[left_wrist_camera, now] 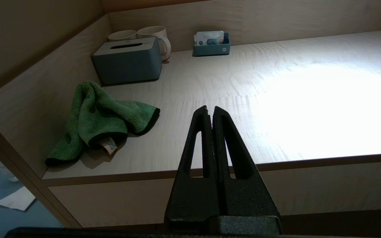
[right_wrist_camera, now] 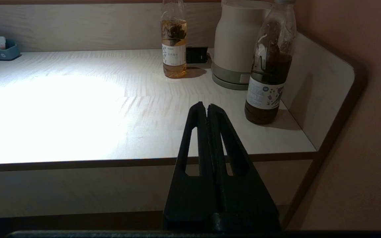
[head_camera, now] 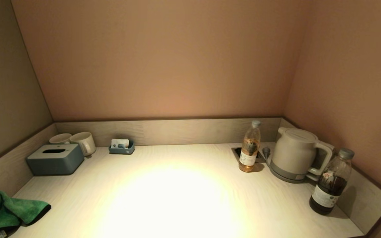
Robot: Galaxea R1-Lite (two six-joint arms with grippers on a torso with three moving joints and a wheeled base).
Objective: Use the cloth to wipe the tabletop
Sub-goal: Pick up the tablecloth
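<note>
A crumpled green cloth (head_camera: 7, 211) lies at the near left corner of the pale wood tabletop (head_camera: 177, 195), against the left side wall; it also shows in the left wrist view (left_wrist_camera: 101, 120). My left gripper (left_wrist_camera: 210, 110) is shut and empty, held off the table's front edge, to the right of the cloth and apart from it. My right gripper (right_wrist_camera: 207, 107) is shut and empty, held off the front edge near the right end, close to the dark bottle (right_wrist_camera: 270, 66). Neither gripper shows in the head view.
At the back left stand a grey-blue tissue box (head_camera: 55, 159), two cups (head_camera: 78, 142) and a small blue tray (head_camera: 121, 147). At the back right stand an amber bottle (head_camera: 250, 148), a white kettle (head_camera: 294, 153) and the dark bottle (head_camera: 331, 186). Low walls edge the tabletop on three sides.
</note>
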